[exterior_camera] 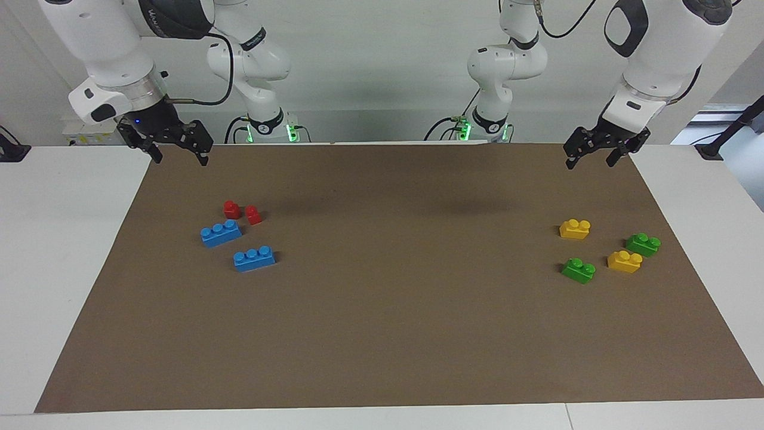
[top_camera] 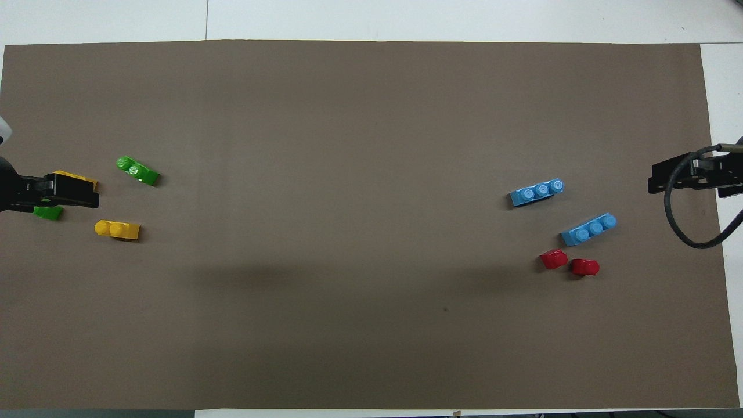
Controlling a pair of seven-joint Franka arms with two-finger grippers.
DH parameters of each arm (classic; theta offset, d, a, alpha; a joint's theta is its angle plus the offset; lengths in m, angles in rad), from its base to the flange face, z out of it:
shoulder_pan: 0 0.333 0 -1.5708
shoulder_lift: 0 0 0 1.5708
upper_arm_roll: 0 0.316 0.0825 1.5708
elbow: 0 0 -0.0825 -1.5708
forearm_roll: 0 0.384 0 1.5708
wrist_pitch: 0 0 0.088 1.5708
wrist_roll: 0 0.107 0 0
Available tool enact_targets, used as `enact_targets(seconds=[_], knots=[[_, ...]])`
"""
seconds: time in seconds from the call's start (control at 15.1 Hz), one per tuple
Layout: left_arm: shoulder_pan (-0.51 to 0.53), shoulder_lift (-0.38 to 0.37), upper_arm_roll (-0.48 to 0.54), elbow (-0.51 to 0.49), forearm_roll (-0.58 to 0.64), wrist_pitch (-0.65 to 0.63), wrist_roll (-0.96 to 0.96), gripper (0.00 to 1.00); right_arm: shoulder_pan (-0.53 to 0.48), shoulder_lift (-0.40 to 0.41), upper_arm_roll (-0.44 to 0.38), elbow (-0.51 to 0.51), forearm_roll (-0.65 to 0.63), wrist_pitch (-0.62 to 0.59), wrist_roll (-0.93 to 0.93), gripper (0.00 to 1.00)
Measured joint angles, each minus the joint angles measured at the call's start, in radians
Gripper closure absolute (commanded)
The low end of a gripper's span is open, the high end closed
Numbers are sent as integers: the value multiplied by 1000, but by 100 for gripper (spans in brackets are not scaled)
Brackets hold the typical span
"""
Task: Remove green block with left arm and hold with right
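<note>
Two green blocks lie on the brown mat (exterior_camera: 382, 334) at the left arm's end. One (exterior_camera: 578, 270) (top_camera: 137, 170) lies farther from the robots. The other (exterior_camera: 643, 243) (top_camera: 47, 212) is partly covered by the gripper in the overhead view. Each lies apart from the other bricks, and nothing is stacked. My left gripper (exterior_camera: 591, 160) (top_camera: 64, 193) hangs open and empty, high over that end of the mat and touching nothing. My right gripper (exterior_camera: 180, 156) (top_camera: 679, 177), with the silver wrist ring, hangs open and empty high over the mat's other end.
Two yellow bricks (exterior_camera: 575, 229) (exterior_camera: 624, 261) lie among the green ones. Two blue three-stud bricks (exterior_camera: 221, 233) (exterior_camera: 253, 258) and two small red bricks (exterior_camera: 231, 209) (exterior_camera: 253, 214) lie at the right arm's end. White table (exterior_camera: 59, 239) surrounds the mat.
</note>
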Motion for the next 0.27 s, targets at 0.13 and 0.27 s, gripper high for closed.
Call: enact_targets(seconds=[0.13,0.27], knots=[[0,0,1,0,-4,0,1,0,0,0,0,0,0,0,2,0],[0,0,1,0,-5,0,1,0,0,0,0,0,0,0,2,0]])
